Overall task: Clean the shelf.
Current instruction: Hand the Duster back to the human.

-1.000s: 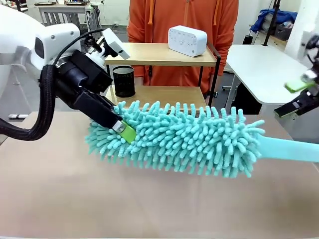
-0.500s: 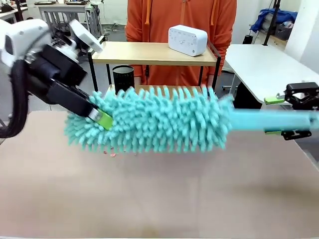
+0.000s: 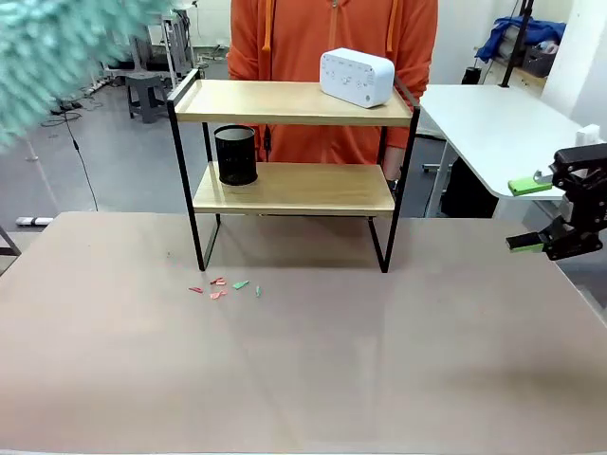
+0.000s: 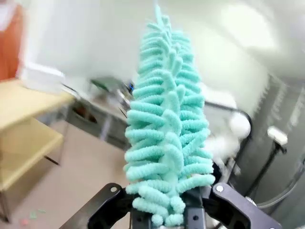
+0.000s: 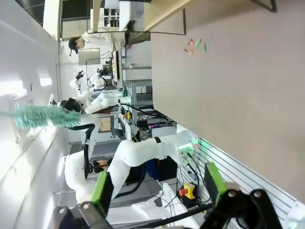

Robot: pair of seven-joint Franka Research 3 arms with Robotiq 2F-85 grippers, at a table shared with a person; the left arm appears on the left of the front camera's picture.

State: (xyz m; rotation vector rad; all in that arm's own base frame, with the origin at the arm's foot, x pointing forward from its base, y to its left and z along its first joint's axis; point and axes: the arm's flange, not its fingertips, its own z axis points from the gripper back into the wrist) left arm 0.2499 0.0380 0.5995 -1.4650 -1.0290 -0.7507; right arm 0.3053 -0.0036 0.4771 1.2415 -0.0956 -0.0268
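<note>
The small two-tier shelf [image 3: 289, 142], two light wooden boards in a thin black metal frame, stands at the far side of the brown table [image 3: 313, 370], right in front of a person in an orange hooded top [image 3: 332, 38]. A white speaker-like box [image 3: 357, 77] sits on its top board and a black mesh cup [image 3: 235, 154] on the lower one. The left gripper [image 4: 164, 217] is clamped on the tip of a fluffy turquoise microfibre duster [image 4: 167, 138], whose blurred head is up at the top left corner in the front view. The right gripper [image 3: 541, 216] hangs beside the table's right edge, green pads apart and nothing between them. A few small red and green scraps [image 3: 224, 285] lie on the table just in front of the shelf's left leg. To my eye the duster is moving away from the shelf; to sweep the boards I would bring the duster down level with the top board, lay the fibres flat, and stroke from the bare left end inward, easing off before the white box so it isn't nudged toward the edge. The lower board needs a shallow entry under the frame, working round the cup.
</note>
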